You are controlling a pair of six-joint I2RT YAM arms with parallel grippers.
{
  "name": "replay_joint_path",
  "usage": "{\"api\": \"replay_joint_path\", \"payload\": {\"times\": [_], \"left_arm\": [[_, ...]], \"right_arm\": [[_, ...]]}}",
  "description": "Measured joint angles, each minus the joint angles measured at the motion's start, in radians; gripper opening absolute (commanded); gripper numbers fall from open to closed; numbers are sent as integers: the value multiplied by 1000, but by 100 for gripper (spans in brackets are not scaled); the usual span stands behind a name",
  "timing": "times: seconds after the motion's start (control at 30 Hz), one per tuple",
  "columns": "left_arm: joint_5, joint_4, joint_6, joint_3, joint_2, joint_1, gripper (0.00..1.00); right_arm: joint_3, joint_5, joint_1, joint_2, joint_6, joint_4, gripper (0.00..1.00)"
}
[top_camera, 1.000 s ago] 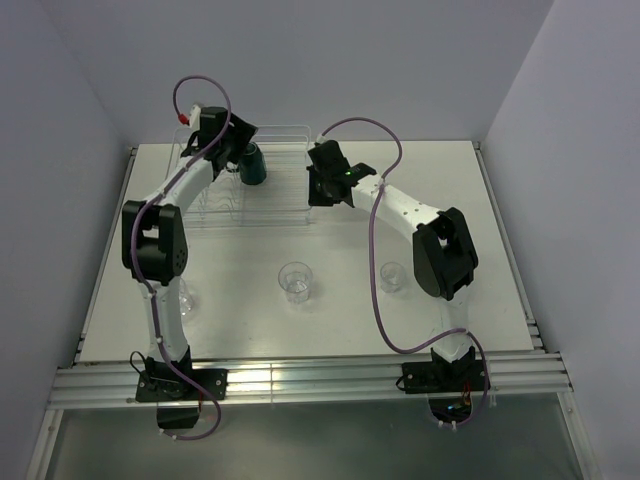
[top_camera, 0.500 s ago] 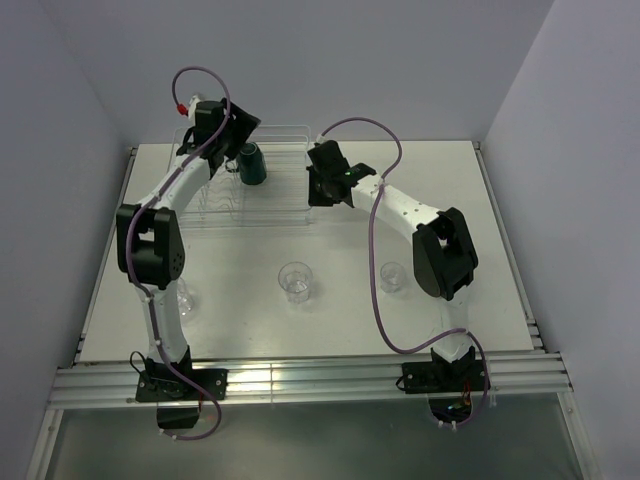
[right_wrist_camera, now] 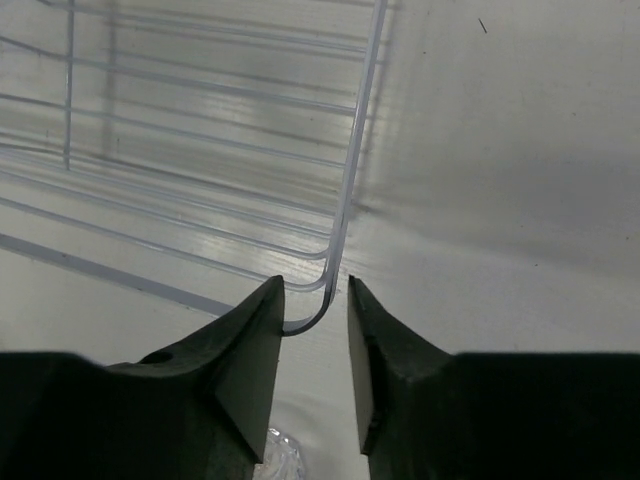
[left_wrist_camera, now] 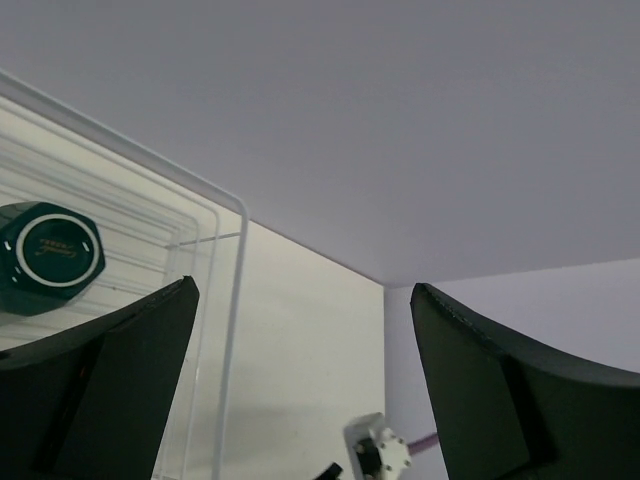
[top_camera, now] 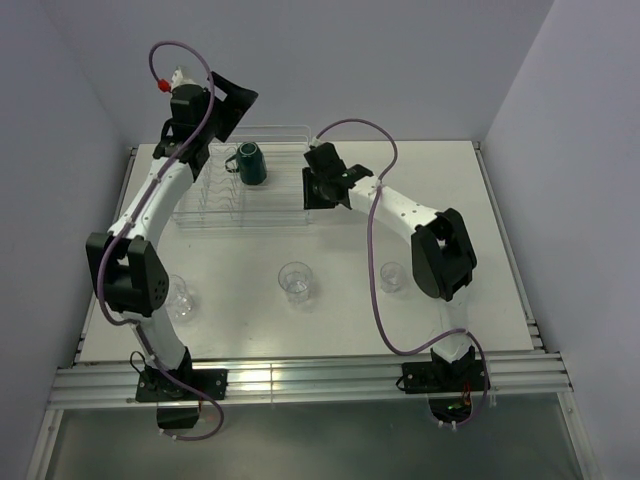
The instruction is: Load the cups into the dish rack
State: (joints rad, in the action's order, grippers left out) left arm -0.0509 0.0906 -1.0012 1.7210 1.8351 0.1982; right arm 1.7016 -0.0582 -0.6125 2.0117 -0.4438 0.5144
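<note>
Left claw hangs high above the far-left end of the dish rack, jaws wide apart and empty. Green mug sits base-up in the rack's far-middle part, so I'd call that one loaded. Right claw is at the rack's right end, jaws narrowly parted astride the corner wire, not pinching it. Unloaded on the near tabletop: left tumbler, middle tumbler, right tumbler. Step looks like between-cups. Next probably: left arm comes down to the left tumbler and grips its wall, then inverts it between the dividers.

Top view high from behind, both wrist views close, sharing dish rack
</note>
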Motion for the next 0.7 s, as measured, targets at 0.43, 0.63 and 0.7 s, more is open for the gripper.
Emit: {"api": "replay_joint_path", "payload": {"times": [0.43, 0.63, 0.7], "left_arm": [[-5, 118, 24, -54, -184, 41, 96], [-4, 174, 39, -119, -273, 42, 96], [-4, 198, 44, -137, -306, 42, 96]], "right_arm": [[-15, -21, -5, -27, 11, 17, 66], [-26, -23, -8, -84, 12, 29, 68], [-37, -25, -9, -113, 12, 29, 68]]}}
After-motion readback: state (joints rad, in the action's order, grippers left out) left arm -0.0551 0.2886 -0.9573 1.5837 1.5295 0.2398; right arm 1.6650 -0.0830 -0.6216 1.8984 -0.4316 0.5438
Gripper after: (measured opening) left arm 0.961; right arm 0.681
